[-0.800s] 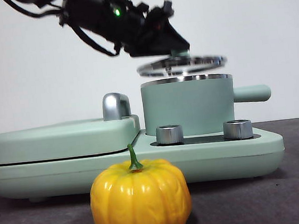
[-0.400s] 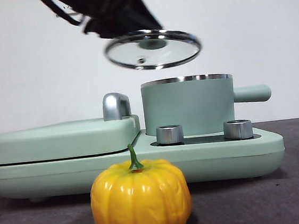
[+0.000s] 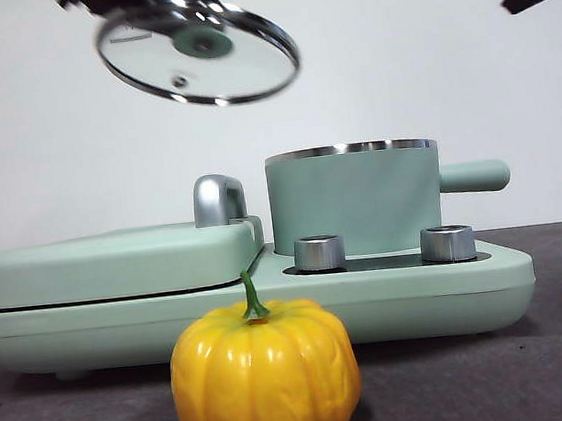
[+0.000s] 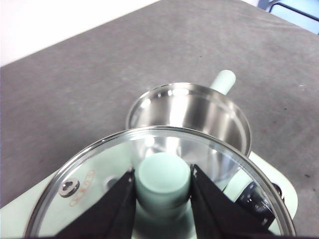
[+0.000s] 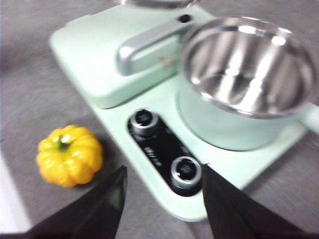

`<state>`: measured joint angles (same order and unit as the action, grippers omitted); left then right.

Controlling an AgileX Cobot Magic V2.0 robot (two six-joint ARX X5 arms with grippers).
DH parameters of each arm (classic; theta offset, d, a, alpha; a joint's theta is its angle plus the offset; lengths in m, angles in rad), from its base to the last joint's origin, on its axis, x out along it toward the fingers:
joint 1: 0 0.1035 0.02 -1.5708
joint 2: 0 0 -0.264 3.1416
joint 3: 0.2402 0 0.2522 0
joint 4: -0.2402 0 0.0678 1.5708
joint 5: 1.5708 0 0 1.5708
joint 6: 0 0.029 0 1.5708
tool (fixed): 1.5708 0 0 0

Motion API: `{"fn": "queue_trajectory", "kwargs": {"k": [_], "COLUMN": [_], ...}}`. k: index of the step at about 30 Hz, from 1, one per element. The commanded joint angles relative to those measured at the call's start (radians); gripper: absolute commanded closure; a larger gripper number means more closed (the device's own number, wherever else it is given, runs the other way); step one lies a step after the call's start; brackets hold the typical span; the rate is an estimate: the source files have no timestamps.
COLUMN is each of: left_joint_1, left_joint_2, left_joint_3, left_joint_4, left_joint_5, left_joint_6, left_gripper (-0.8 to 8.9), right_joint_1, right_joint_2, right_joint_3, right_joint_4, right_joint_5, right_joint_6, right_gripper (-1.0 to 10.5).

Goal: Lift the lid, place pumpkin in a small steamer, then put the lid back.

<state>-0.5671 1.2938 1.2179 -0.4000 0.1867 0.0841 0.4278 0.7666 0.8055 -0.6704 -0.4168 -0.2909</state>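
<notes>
The left end effector point(image 4: 162, 199) has two matte black jaws, flat-faced and wedge-shaped, widening toward their base. The right end effector point(image 5: 162, 199) shows the same pair of black, tapering jaws with smooth, unmarked faces, though that view is blurred, so fine detail such as screws cannot be made out.
</notes>
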Motion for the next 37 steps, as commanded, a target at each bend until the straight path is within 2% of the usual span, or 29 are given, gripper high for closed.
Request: {"fn": "queue_trajectory", "kwargs": {"k": [1, 5, 12, 16, 19, 23, 27, 37], "left_joint_1": [0.003, 0.019, 0.082, 0.128, 0.168, 0.214, 0.247, 0.274], "left_joint_2": [-0.036, -0.1, -0.275, -0.36, -0.406, -0.433, -0.434, -0.434], "left_joint_3": [0.016, -0.023, -0.208, -0.274, -0.292, -0.293, -0.293, -0.293], "left_joint_4": [-0.04, -0.113, -0.074, -0.072, -0.076, -0.078, -0.081, -0.078], "left_joint_5": [-0.028, -0.085, -0.114, -0.12, -0.12, -0.12, -0.12, -0.119], "left_joint_6": [0.021, 0.039, 0.019, 0.014, 0.014, 0.019, 0.068, 0.084], "left_gripper": [7.97, 7.97, 7.97, 7.97, 7.98, 7.98, 7.98, 7.98], "right_joint_1": [0.053, 0.142, 0.269, 0.327, 0.36, 0.406, 0.445, 0.499], "right_joint_2": [0.031, 0.08, 0.188, 0.25, 0.304, 0.381, 0.451, 0.575], "right_joint_3": [0.018, 0.018, 0.018, 0.018, 0.018, 0.018, 0.018, 0.018], "right_joint_4": [0.006, 0.006, 0.036, 0.076, 0.101, 0.111, 0.129, 0.23], "right_joint_5": [-0.002, -0.002, 0.013, 0.059, 0.059, 0.059, 0.058, 0.084], "right_joint_6": [-0.041, -0.084, -0.092, -0.101, -0.11, -0.111, -0.111, -0.121], "right_gripper": [6.9, 6.3, 6.2, 5.5, 5.4, 5.4, 5.3, 4.7]}}
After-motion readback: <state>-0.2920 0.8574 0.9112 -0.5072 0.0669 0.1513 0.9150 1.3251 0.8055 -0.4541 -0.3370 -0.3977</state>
